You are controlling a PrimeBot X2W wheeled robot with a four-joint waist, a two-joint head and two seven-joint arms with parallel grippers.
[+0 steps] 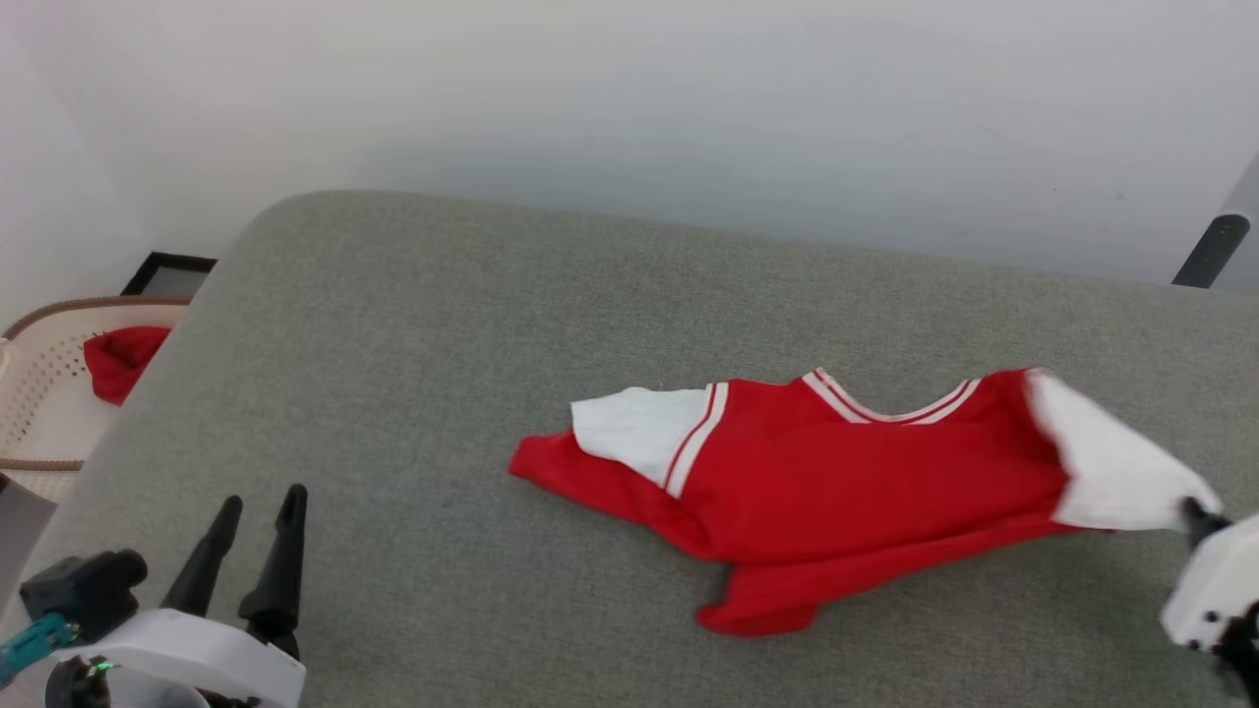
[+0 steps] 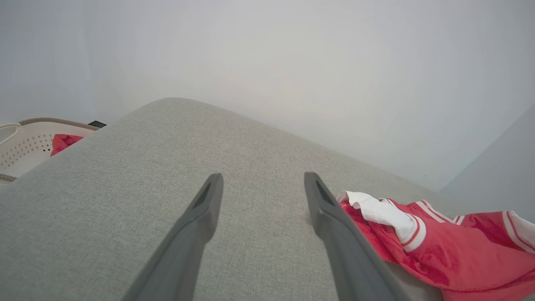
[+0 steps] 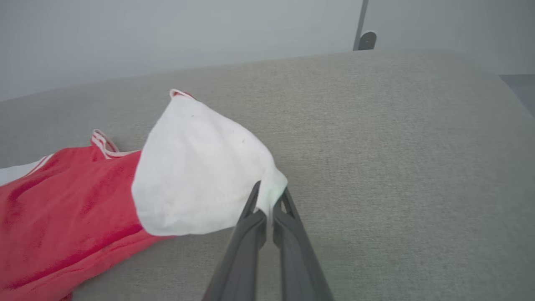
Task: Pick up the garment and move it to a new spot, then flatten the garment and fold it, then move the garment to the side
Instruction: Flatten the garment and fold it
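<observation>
Here, garment point(image 1: 836, 472) sleeve-edge in right pincer point(image 3: 269, 193).

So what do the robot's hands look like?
Each gripper has two long, dark grey fingers that narrow to points. The left gripper sits on a white rounded wrist shell, with a black block, a teal cable and a tiny green light beside it. The right gripper has a white casing too.
</observation>
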